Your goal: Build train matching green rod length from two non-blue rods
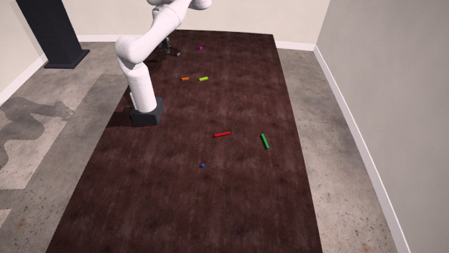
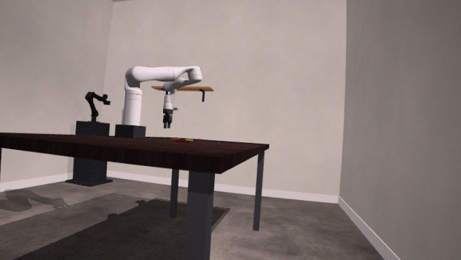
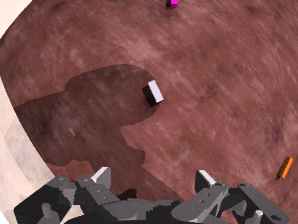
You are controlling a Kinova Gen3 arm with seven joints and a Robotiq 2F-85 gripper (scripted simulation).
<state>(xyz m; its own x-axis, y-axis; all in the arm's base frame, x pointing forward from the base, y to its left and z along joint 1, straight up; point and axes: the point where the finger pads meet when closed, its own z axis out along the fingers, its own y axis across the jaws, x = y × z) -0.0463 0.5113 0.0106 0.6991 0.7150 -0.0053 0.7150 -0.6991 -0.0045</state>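
The green rod (image 1: 265,141) lies at the right of the dark table. The red rod (image 1: 222,134) lies to its left and the small blue rod (image 1: 202,165) lies nearer the front. The orange rod (image 1: 185,79) and the lime rod (image 1: 203,79) lie side by side farther back. The magenta rod (image 1: 200,48) is near the far edge. A grey rod (image 1: 178,53) lies at the far left; in the wrist view it is the grey rod (image 3: 154,91). My gripper (image 1: 167,46) hangs open and empty well above the table beside the grey rod, as the exterior view also shows it (image 2: 166,125). The fingertips stand wide apart.
The arm's base (image 1: 146,114) stands on the left part of the table. The table's far edge is close behind the gripper. A second small arm on a dark pedestal (image 2: 92,127) stands off the table at the left. A wall shelf (image 2: 183,88) hangs behind.
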